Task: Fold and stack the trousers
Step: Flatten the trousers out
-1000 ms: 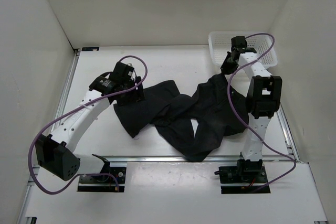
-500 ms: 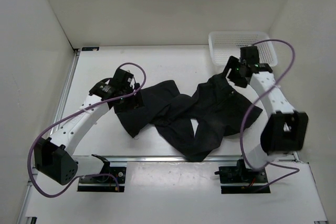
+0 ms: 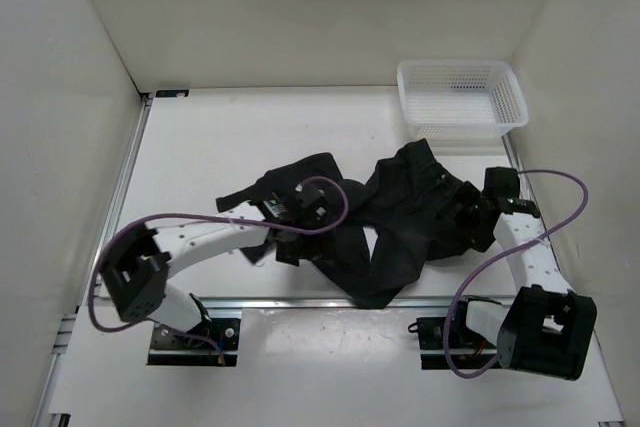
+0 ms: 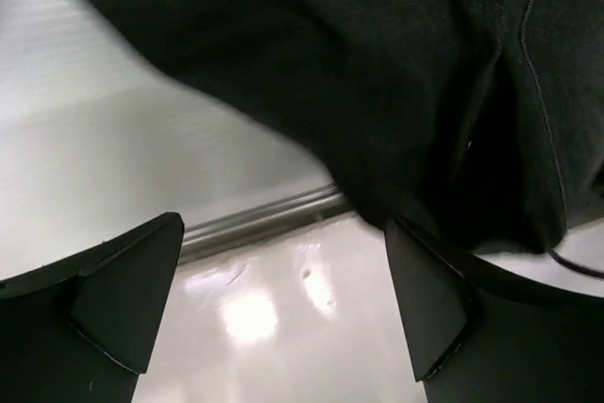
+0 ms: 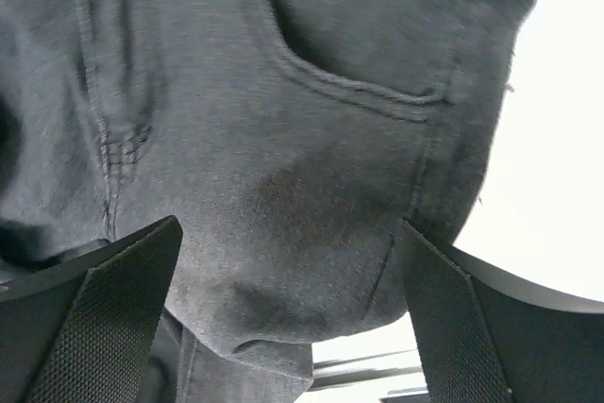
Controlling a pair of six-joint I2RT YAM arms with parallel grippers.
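**Trousers await folding.** The black trousers are seen lying unfolded in a crumpled heap on the middle of the white table. Their long axis runs roughly left to right, and one loop of cloth is draped toward the metal rail at the near edge.

A stitched pocket is pictured at the right of the heap, so the waist end is judged to lie there and the legs to trail off to the left.

The right gripper is held just over that pocket end. Its two fingers are spread wide and nothing is pinched between them. The cloth is seen beyond the fingertips and fills nearly the whole wrist view.

The left gripper is set low at the near left part of the heap, also spread wide and empty. The trousers lie ahead of it and to its right, and bare table and rail are shown below the edge of the cloth.

Each end of the garment is thus judged to be nearer one arm: the pocket end to the right arm, the leg end to the left. Folding is judged not yet begun. The next grasp is expected to turn on each gripper being lowered onto the edge of cloth lying straight ahead of it.

The white mesh basket is seen at the far right of the table, near the heap's far tip. Whether the two touch cannot be told.

No brand, label or writing can be read anywhere in the scene.
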